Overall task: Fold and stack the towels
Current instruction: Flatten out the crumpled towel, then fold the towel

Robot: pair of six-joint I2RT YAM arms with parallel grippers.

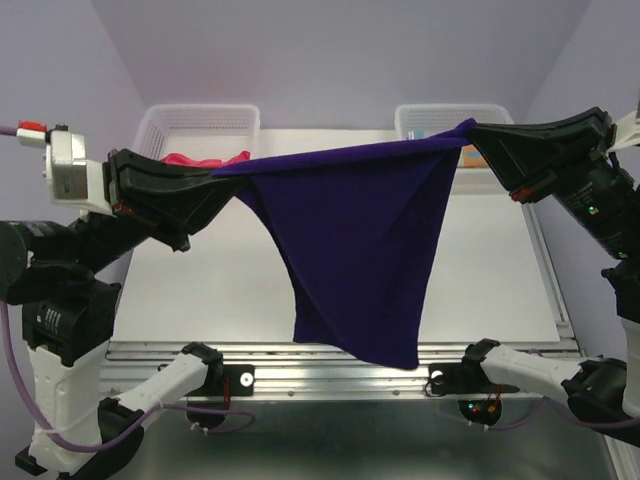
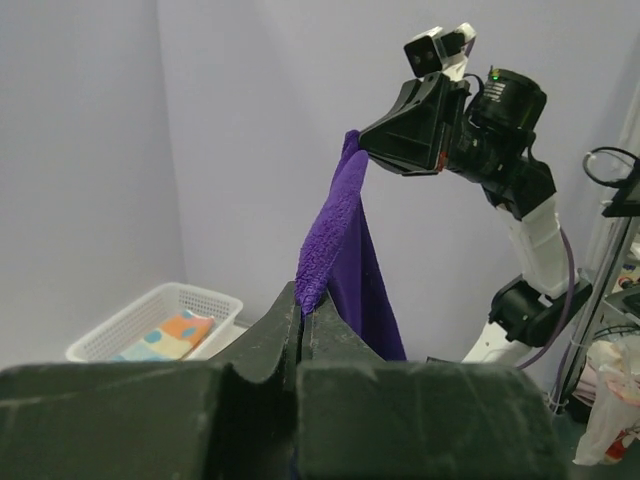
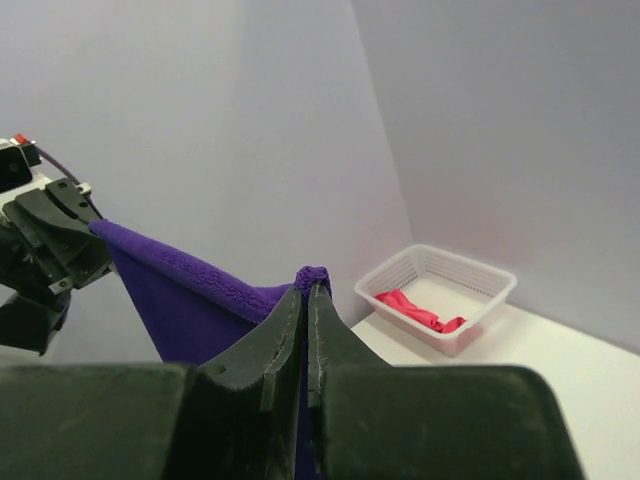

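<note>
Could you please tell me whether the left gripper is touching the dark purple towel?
Touching. The left wrist view shows the left gripper shut on a corner of the dark purple towel.

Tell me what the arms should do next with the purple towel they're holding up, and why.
Probably lower both together and drape the purple towel flat on the table. The left gripper and right gripper are each shut on a top corner, and the towel hangs stretched in the air between them, so it can't be folded yet.
</note>
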